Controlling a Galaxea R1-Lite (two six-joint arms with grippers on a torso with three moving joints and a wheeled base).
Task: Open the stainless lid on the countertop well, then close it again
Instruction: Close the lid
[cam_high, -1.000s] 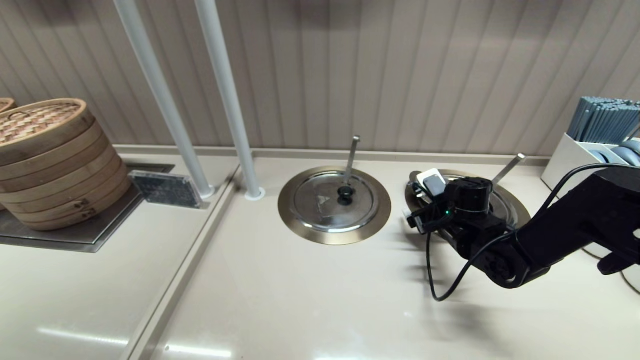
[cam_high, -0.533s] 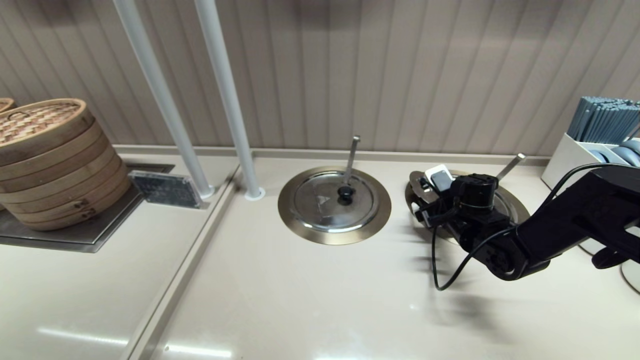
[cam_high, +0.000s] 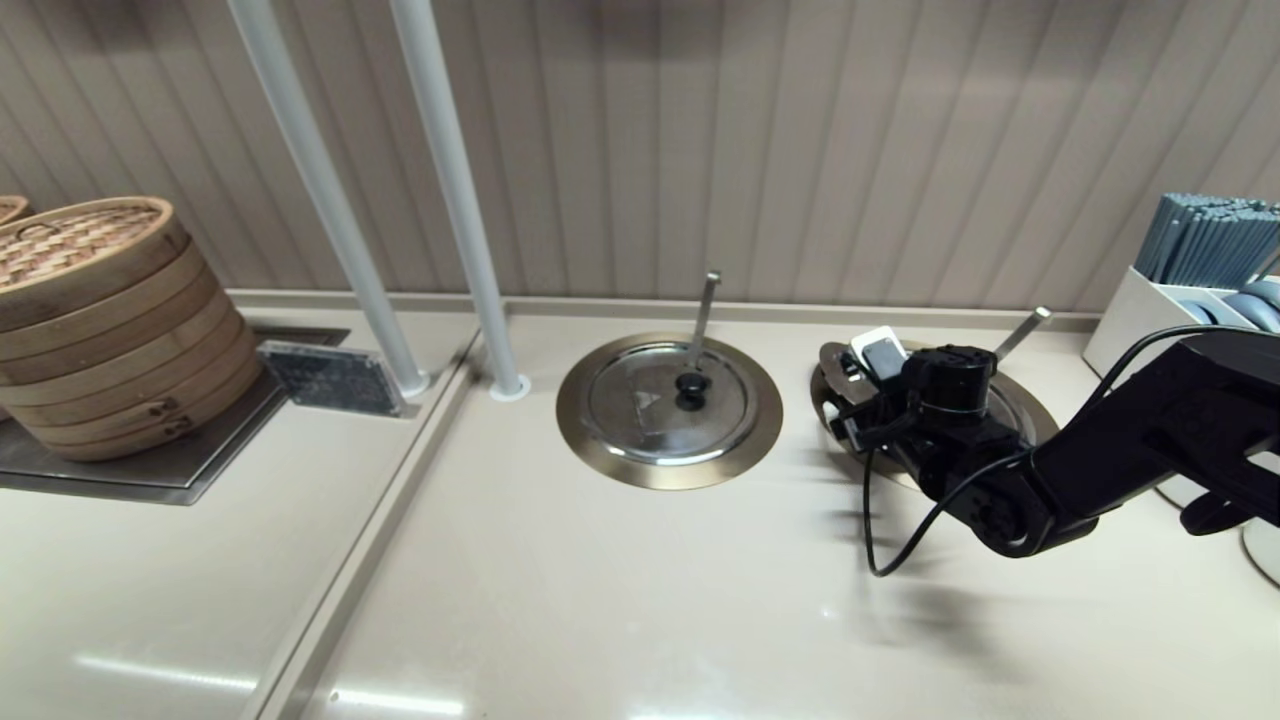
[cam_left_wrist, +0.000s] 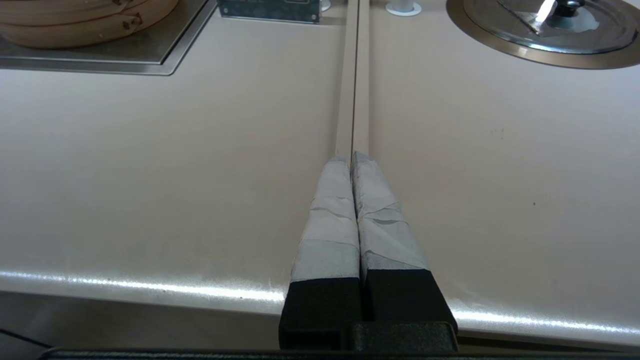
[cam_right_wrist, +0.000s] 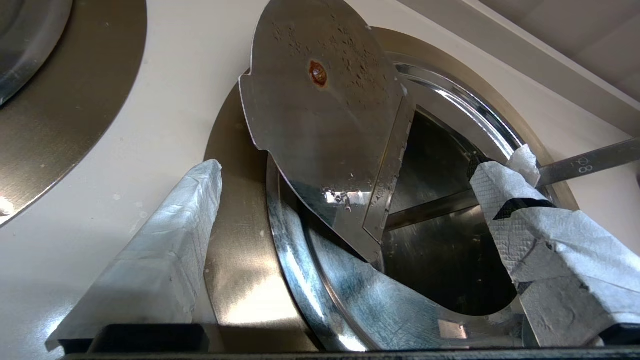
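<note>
My right gripper (cam_right_wrist: 365, 160) hangs open over the countertop well (cam_right_wrist: 235, 260), the right-hand one with the long slanting ladle handle (cam_right_wrist: 585, 162). The stainless lid (cam_right_wrist: 325, 100) is tipped up on edge. Its underside with a rust spot faces the wrist camera, and the dark pot below is exposed. The lid stands between my taped fingers (cam_right_wrist: 160, 250), which are wide apart and not touching it. In the head view the right gripper (cam_high: 880, 375) covers most of the well's ring (cam_high: 1040, 425). The left gripper (cam_left_wrist: 352, 156) is shut and empty, parked over the counter's front edge.
The twin lid (cam_high: 668, 402) with the near-vertical ladle handle (cam_high: 704, 315) lies closed left of the well. Bamboo steamers (cam_high: 95, 320) stand far left, two white poles (cam_high: 455, 200) rise at the back, and a white utensil box (cam_high: 1150, 320) sits at the right.
The right gripper has shifted a little to the right and farther back over the well; in the last half second it has hardly moved. The left arm has stayed put.
</note>
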